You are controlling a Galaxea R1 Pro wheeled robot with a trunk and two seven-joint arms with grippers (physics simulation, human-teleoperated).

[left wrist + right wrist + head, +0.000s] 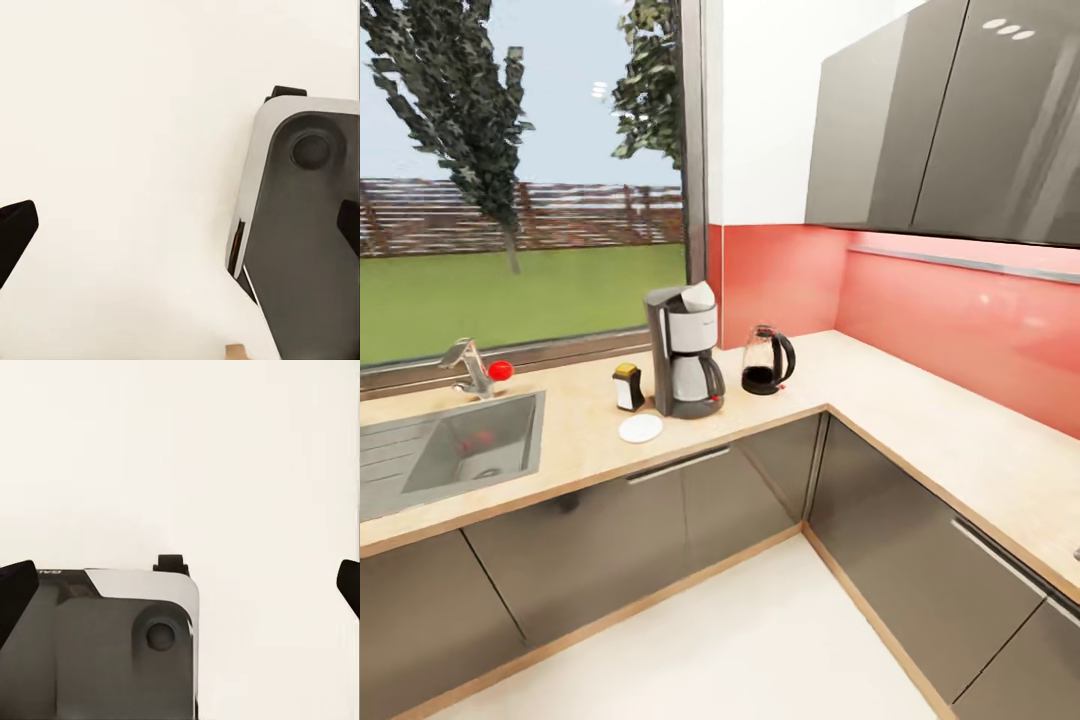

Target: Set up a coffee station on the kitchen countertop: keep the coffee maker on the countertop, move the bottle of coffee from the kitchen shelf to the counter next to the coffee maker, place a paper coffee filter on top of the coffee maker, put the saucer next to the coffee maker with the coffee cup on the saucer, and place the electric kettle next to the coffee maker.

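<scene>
The grey and silver coffee maker (pixel 685 352) stands on the beige countertop (pixel 920 410) near the corner, with a white paper filter (pixel 700 295) on its top. Just to its right is the black electric kettle (pixel 768 361). On the other side are the small coffee bottle (pixel 627 386) with a yellow lid and, in front of it, the flat white saucer (pixel 641 428). My left gripper (pixel 180 232) is open, its dark fingertips (pixel 15 241) spread wide over pale floor. The right gripper (pixel 180 589) is open the same way.
A steel sink (pixel 452 450) with a faucet (pixel 470 367) and a red object (pixel 501 370) lies left along the counter under the window. Grey wall cabinets (pixel 940 120) hang above the right run. My grey base (pixel 300 240) is below both grippers (pixel 105 645).
</scene>
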